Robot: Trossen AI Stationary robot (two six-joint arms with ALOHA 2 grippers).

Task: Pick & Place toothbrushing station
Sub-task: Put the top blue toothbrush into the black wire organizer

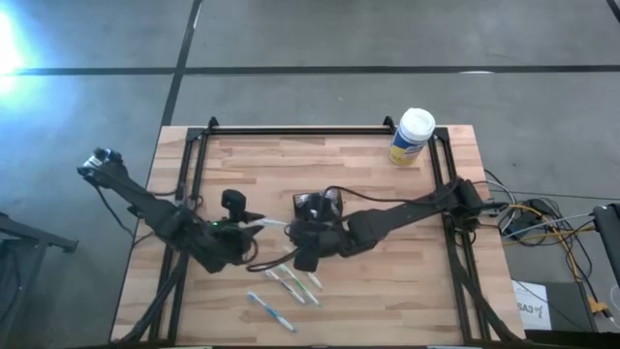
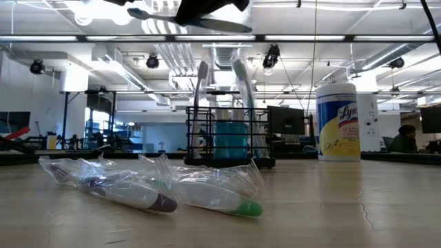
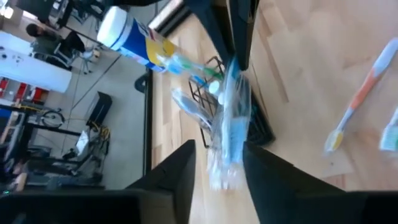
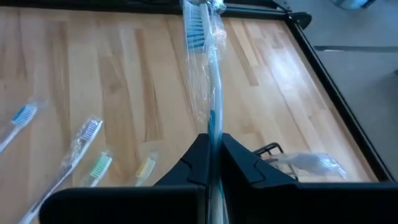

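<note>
The toothbrushing station [image 1: 318, 206], a small black slotted holder, stands mid-table with two toothbrushes [image 2: 241, 76] upright in it. Beside it, above the table, my right gripper [image 4: 213, 155] is shut on a blue-bristled toothbrush [image 4: 210, 93] in a clear wrapper. My left gripper [image 3: 217, 180] faces it from the table's left, open. Its fingers stand on either side of the wrapper's far end [image 3: 225, 174]; I cannot tell whether they touch it. My right gripper pinches the wrapped toothbrush's handle [image 4: 212, 127] between its two fingers, wrapper and all. The brush runs straight out ahead along the fingers, bristle end [image 4: 198, 31] away from them toward my left gripper. It is lifted clear of the table, slanting slightly.
Several wrapped toothbrushes [image 1: 291, 281] lie loose on the wood toward the near edge. A yellow canister [image 1: 411, 138] with a white cap stands at the far right corner. A black frame rail [image 1: 291, 131] borders the table's sides.
</note>
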